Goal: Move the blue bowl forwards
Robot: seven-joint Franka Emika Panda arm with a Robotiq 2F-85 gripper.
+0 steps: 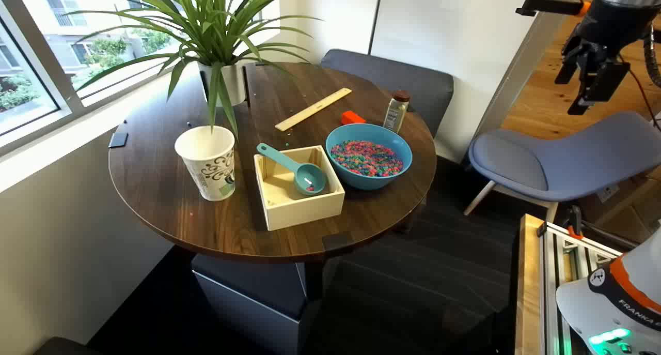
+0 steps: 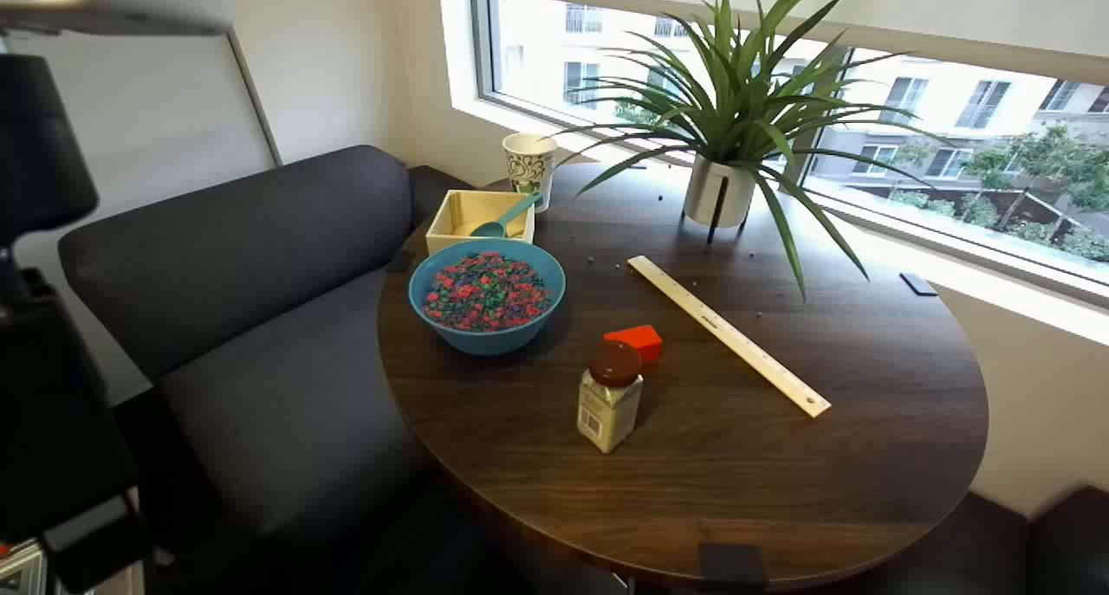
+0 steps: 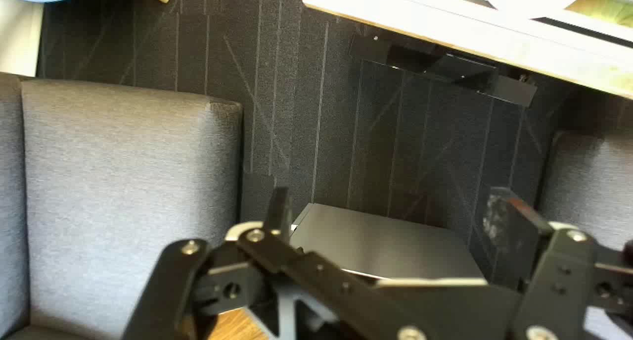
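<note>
The blue bowl (image 1: 361, 180) stands upright on the round dark wooden table (image 1: 222, 228), filled with reddish, green and blue bits. In both exterior views it sits near the table edge, beside the cream square box; it also shows in an exterior view (image 2: 489, 342). My gripper (image 1: 572, 92) hangs in the air well away from the table and above the bowl's height. In the wrist view the gripper (image 3: 392, 201) has its fingers wide apart with nothing between them. The bowl is out of the wrist view.
Close to the bowl are the cream box (image 1: 304, 210) with a teal scoop (image 1: 310, 182) in it, a red block (image 1: 353, 118) and a brown-capped bottle (image 2: 609, 409). A ruler (image 2: 728, 335), paper cup (image 1: 209, 164) and potted plant (image 1: 235, 86) also stand or lie on the table.
</note>
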